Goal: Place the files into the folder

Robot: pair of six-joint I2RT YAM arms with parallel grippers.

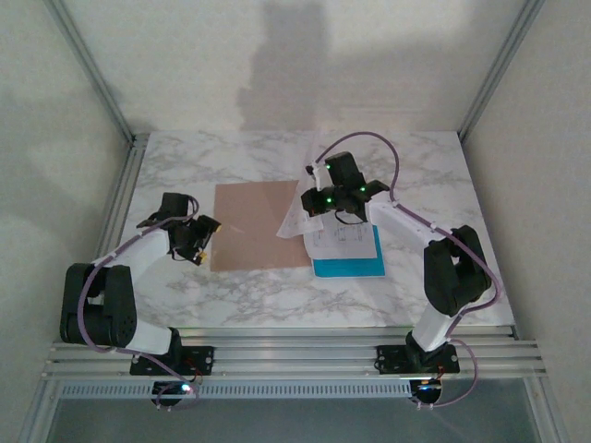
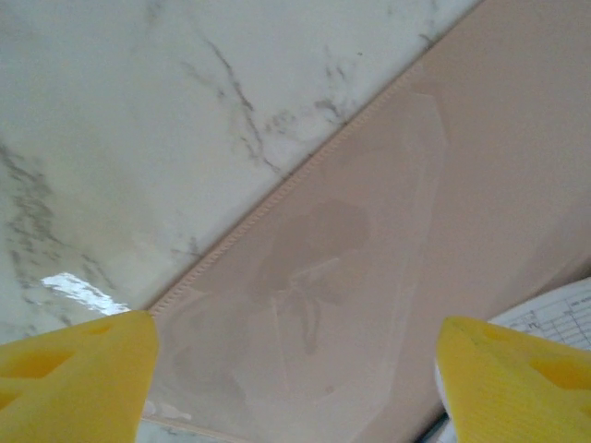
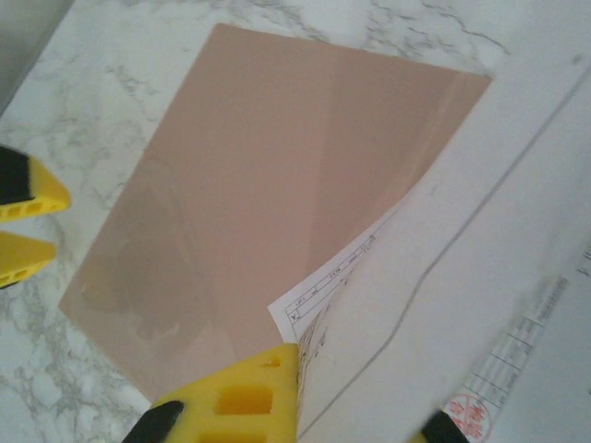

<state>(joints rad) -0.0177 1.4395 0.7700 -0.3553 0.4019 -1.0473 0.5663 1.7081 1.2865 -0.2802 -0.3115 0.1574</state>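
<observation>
Lower right of centre in the top view, the files (image 1: 343,245) lie in a loose stack on the table (image 1: 416,175). The blue sheet (image 1: 355,269) peeks out at the near edge, with white printed sheets fanned over it, and the long axis runs roughly near to far, tilted a touch. The right gripper (image 1: 325,205) hangs over the stack's far left corner. In its wrist view the jaws are closed, one yellow finger (image 3: 235,392) on either side of a white sheet, pinching it. That arm is clearly the nearer one to the paper.

Left of the stack lies the folder (image 1: 261,226), flat, plain pinkish-brown, apparently closed. One white corner already laps over its right edge. So the files need to travel leftward, and the cover looks like it must be lifted first.

At the folder's left edge the left gripper (image 1: 201,242) hovers low, fingers (image 2: 74,369) spread wide and empty, the folder's ribbed edge running diagonally between them. It's well placed to catch that cover.
</observation>
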